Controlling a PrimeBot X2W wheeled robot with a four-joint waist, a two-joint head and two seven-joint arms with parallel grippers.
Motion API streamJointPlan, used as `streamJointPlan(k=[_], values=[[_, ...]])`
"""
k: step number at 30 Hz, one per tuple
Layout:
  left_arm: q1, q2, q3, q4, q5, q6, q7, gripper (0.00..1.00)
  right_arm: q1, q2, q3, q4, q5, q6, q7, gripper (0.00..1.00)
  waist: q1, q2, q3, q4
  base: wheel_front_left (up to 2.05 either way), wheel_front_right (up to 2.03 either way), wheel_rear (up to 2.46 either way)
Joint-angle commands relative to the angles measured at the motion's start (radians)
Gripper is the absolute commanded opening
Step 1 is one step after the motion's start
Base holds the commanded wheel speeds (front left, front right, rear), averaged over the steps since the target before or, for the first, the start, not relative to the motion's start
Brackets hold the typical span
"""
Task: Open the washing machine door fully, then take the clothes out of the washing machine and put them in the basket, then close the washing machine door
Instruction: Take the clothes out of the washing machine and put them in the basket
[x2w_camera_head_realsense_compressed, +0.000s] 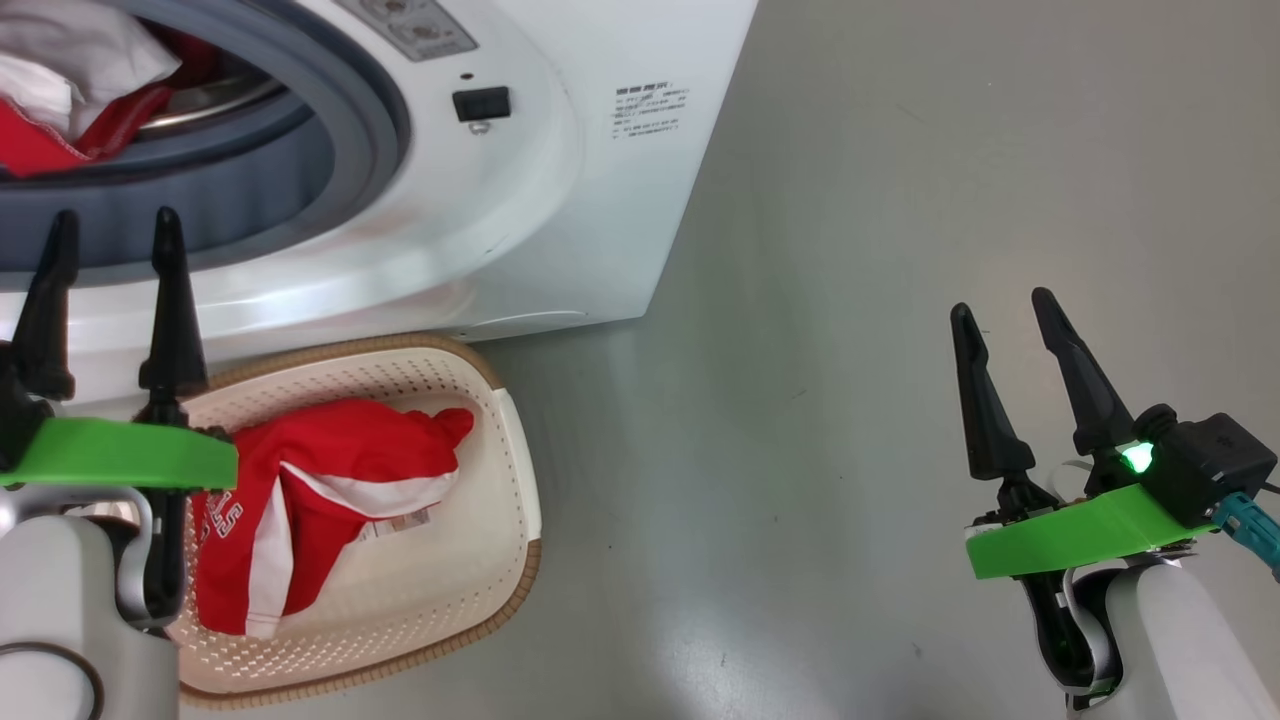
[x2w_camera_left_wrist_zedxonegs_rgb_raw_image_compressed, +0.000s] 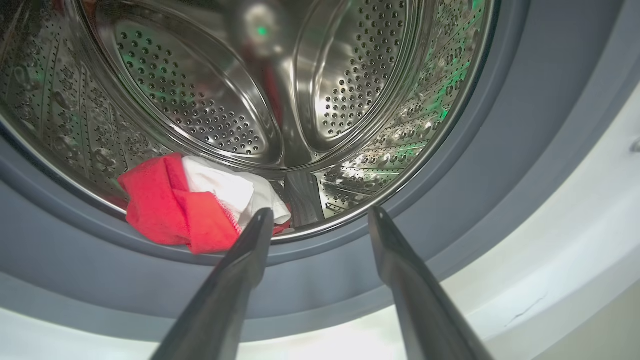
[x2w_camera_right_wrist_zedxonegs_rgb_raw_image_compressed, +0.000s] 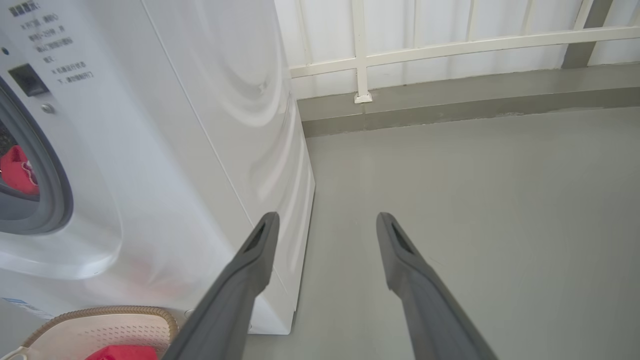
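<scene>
Clothes (x2w_camera_left_wrist_zedxonegs_rgb_raw_image_compressed: 170, 210) wait in the washing machine (x2w_camera_head_realsense_compressed: 560, 200), some lie in the basket (x2w_camera_head_realsense_compressed: 470, 560), so my open, empty left jaws must reach in and grab; right jaws open too.

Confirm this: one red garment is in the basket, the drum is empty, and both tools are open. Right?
The drum is not empty: red and white clothes lie at its front lip, as the left wrist view shows. The rest holds: one red garment is in the basket, and the left tool and right tool are open.
</scene>
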Motion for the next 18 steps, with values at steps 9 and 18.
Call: streamJointPlan(k=[9,18], values=[[-0.044,0.062,0.043,0.036,0.009,0.001,-0.005,1.0,0.018,-0.001,0.029,-0.028,0.011,0.007,-0.006,1.0,0.0,-0.0001,0.018,-0.006,0.0,0.0,0.0],[-0.187,0.09,0.058,0.188,0.051,0.001,-0.005,1.0,0.012,-0.001,0.034,-0.028,0.014,0.007,-0.006,1.0,0.0,-0.0001,0.04,-0.007,0.0,0.0,0.0]])
